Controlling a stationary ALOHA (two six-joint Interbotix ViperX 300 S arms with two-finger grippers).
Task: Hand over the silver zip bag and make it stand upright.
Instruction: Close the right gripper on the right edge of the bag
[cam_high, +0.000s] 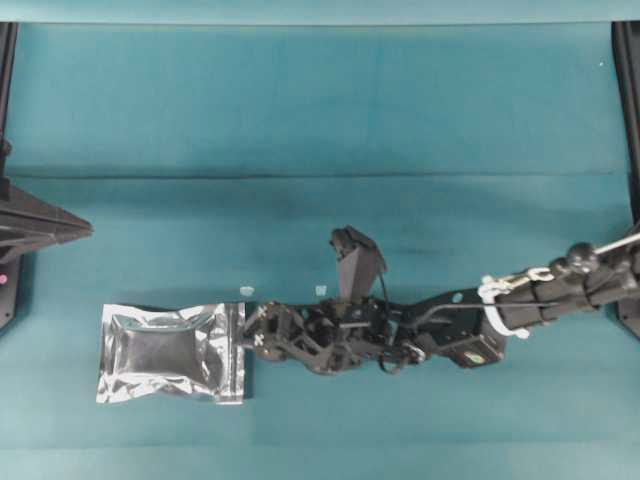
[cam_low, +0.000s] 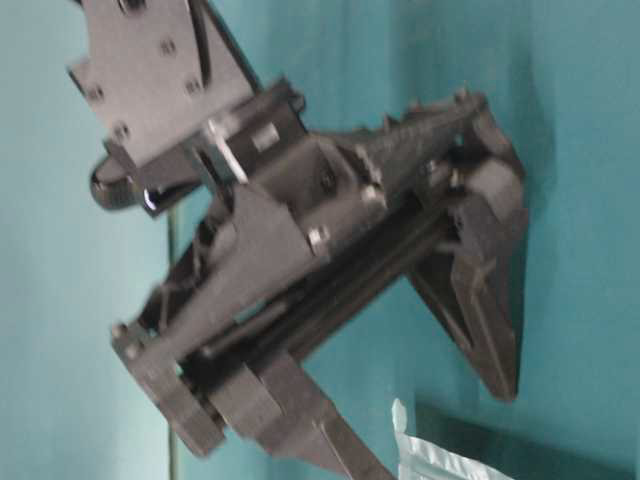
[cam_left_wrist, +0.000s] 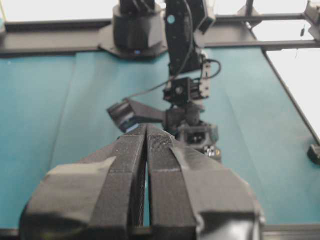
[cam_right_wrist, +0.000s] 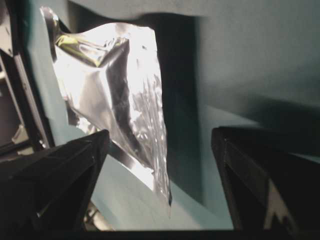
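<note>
The silver zip bag (cam_high: 172, 353) lies flat on the teal table, front left, with its zip strip facing right. My right gripper (cam_high: 252, 335) reaches across from the right and stands open at that strip edge. In the right wrist view the bag (cam_right_wrist: 115, 95) shines ahead, and its near edge runs in between the wide-apart fingers (cam_right_wrist: 65, 165) of the right gripper (cam_right_wrist: 160, 145), touching neither. The table-level view shows the right gripper (cam_low: 400, 370) open above a bag corner (cam_low: 430, 462). My left gripper (cam_left_wrist: 146, 132) is shut on nothing, far left (cam_high: 85, 228).
Two small pale specks (cam_high: 246, 291) lie on the teal cloth just behind the right gripper. Black frame posts (cam_high: 625, 90) stand at both side edges. In the left wrist view the right arm (cam_left_wrist: 185, 95) stretches out from its base at the far side.
</note>
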